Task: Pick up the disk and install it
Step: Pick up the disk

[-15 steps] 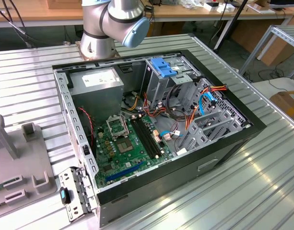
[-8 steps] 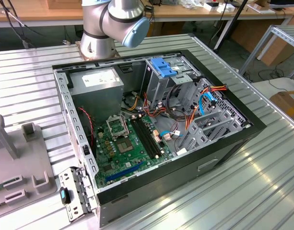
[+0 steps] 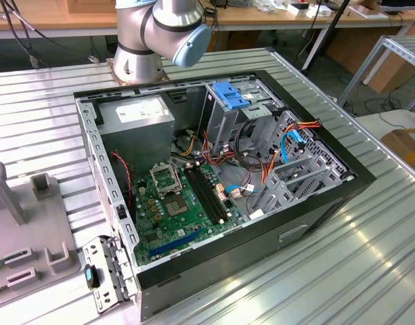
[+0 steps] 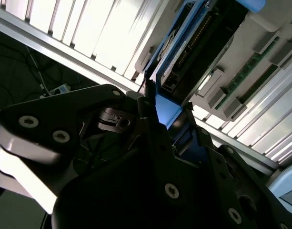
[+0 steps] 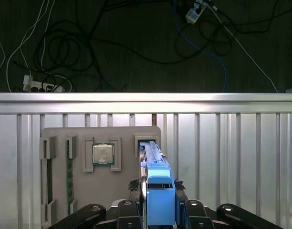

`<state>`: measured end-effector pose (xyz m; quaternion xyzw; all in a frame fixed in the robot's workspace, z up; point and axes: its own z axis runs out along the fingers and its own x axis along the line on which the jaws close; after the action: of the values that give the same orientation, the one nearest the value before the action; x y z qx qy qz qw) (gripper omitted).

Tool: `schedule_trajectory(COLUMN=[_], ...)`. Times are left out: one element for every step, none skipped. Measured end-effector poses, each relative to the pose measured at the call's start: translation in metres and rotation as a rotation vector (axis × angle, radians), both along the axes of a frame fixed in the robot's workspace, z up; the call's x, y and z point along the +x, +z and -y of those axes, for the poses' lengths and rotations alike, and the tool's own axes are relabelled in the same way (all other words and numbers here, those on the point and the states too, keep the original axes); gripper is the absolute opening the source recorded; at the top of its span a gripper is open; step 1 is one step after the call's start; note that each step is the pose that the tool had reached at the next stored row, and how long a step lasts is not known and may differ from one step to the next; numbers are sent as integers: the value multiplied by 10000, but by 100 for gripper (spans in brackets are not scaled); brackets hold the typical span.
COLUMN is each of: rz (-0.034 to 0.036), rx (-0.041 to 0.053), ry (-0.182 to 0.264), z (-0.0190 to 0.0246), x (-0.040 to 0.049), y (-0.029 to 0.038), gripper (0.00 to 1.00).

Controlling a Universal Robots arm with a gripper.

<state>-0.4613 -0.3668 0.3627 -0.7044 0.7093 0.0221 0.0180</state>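
The disk stands on edge in a slot of a grey fixture plate, its blue plastic carrier facing the first wrist camera. My gripper straddles the near end of the carrier, with a black finger pressed against each side. In the second wrist view the disk runs edge-on away from the gripper, which is shut on its blue end. The open computer case lies on the ribbed metal table, with a metal drive cage under a blue latch at its far side.
The fixture plate sits at the exterior view's left, beside the case. It also holds a processor chip and a green memory stick. A grey power-supply box and loose cables fill the case. The arm's base stands behind it.
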Motion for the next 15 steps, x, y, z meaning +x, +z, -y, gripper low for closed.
schedule_trajectory(rz=[1,0,0,0,0,-1,0,0,0,0,-1,-1,0,0,0], rx=[0,0,0,0,0,0,0,0,0,-1,0,-1,-1,0,-1], ry=[0,0,0,0,0,0,0,0,0,0,0,0,0,0,0], z=[0,0,0,0,0,0,0,0,0,0,0,0,0,0,0], x=[0,0,0,0,0,0,0,0,0,0,0,0,0,0,0], y=[3,8,12,14,15,20,21,22,24,24,25,25,25,25,25], gripper=[37,37,37,37,37,37,37,37,37,37,37,37,37,37,37])
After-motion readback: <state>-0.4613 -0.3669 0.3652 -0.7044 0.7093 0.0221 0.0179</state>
